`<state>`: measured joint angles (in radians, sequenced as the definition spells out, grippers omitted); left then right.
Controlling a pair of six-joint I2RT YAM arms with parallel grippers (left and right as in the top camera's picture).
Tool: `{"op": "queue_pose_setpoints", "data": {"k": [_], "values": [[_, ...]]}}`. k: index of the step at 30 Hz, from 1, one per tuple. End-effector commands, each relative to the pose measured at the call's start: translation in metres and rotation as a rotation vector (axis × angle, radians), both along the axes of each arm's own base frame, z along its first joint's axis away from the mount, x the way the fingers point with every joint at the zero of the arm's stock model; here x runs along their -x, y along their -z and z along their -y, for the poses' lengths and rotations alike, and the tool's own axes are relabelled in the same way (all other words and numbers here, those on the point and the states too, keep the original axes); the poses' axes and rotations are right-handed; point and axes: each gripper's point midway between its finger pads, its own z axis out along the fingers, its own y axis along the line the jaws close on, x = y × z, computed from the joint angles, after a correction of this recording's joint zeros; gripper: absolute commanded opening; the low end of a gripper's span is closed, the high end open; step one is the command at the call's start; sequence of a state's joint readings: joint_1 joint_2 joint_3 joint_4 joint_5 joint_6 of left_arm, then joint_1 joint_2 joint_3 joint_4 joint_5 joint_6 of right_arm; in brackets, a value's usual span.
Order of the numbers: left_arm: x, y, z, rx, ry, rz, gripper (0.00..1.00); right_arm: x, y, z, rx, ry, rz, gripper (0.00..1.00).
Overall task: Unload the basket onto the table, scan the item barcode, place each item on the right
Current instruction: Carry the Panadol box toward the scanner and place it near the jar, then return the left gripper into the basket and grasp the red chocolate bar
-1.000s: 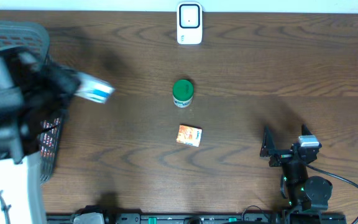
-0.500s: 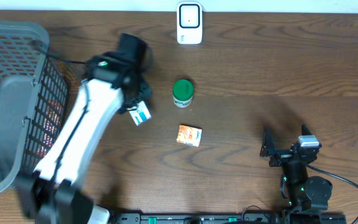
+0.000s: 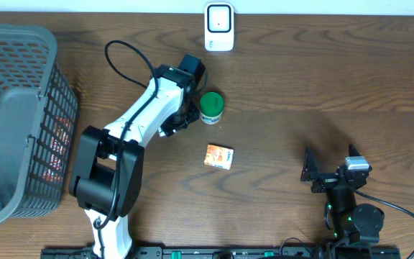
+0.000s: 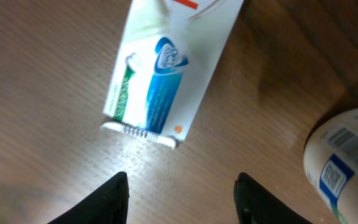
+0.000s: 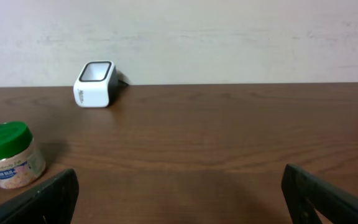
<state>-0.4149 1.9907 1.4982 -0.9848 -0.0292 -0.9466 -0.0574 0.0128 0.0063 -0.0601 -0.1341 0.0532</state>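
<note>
While the white-and-blue box point(image 4: 160, 74) lies flat on the table and not in front of the scanner point(image 3: 219, 27), you should count the scan as not yet done; the step in hand looks like the release after setting the box down.

At the far left the basket point(image 3: 62, 108) stands at the table's edge; reddish packets show through its mesh, too small to read. The left gripper point(image 4: 182, 190) hovers just short of the box's near end, its fingers parted with nothing between them.

On the box you can make out a blue and green panel, a small round emblem and an orange stripe at the far end; the lettering is blurred. No barcode shows on this upper face, so it probably sits underneath or on a side.

Just to the right, near the box but not touching it, the green-lidded jar point(image 3: 211, 108) stands upright; the left wrist view shows a barcode on its pale label, digits unreadable. The orange box point(image 3: 219, 156) lies nearer the robot's base, its print illegible; the scanner stands at the far edge, well apart, with no legible writing.

Next you need to leave the box on the table and draw the left gripper clear of it. The right gripper point(image 3: 309, 171) rests well to the right, spread wide and empty.
</note>
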Motion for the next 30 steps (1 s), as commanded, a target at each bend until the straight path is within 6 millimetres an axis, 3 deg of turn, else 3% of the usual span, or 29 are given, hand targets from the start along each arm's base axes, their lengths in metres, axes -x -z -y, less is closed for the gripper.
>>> {"op": "queue_pose_setpoints", "data": {"k": [1,7,11,13,15,17,19,22,26,30], "values": [[-0.003,0.001,-0.004,-0.011,-0.026,0.013,0.54,0.0,0.001,-0.001,-0.013,-0.004,-0.003,0.99],[-0.014,-0.019,-0.014,-0.029,-0.039,0.091,0.65,0.0,0.001,-0.001,-0.013,-0.004,-0.003,0.99],[-0.018,-0.037,-0.026,-0.052,0.003,0.134,0.66,0.0,0.001,-0.001,-0.013,-0.004,-0.003,0.99],[-0.02,-0.049,-0.033,-0.06,0.034,0.162,0.56,0.0,0.001,-0.001,-0.013,-0.004,-0.003,0.99],[-0.023,-0.067,-0.041,-0.068,0.08,0.205,0.54,0.0,0.001,-0.001,-0.013,-0.004,-0.003,0.99],[-0.026,-0.093,-0.052,-0.067,0.139,0.258,0.54,0.0,0.001,-0.001,-0.013,-0.004,-0.003,0.99],[-0.024,-0.126,-0.066,-0.072,0.178,0.322,0.72,0.0,0.001,-0.001,-0.013,-0.004,-0.003,0.99],[-0.017,-0.181,-0.101,-0.074,0.116,0.456,0.82,0.0,0.001,-0.001,-0.013,-0.004,-0.003,0.99],[0.007,-0.253,-0.161,-0.069,-0.038,0.665,0.9,0.0,0.001,-0.001,-0.013,-0.004,-0.003,0.99],[0.042,-0.304,-0.214,-0.084,-0.144,0.809,0.96,0.0,0.001,-0.001,-0.013,-0.004,-0.003,0.99]]}}
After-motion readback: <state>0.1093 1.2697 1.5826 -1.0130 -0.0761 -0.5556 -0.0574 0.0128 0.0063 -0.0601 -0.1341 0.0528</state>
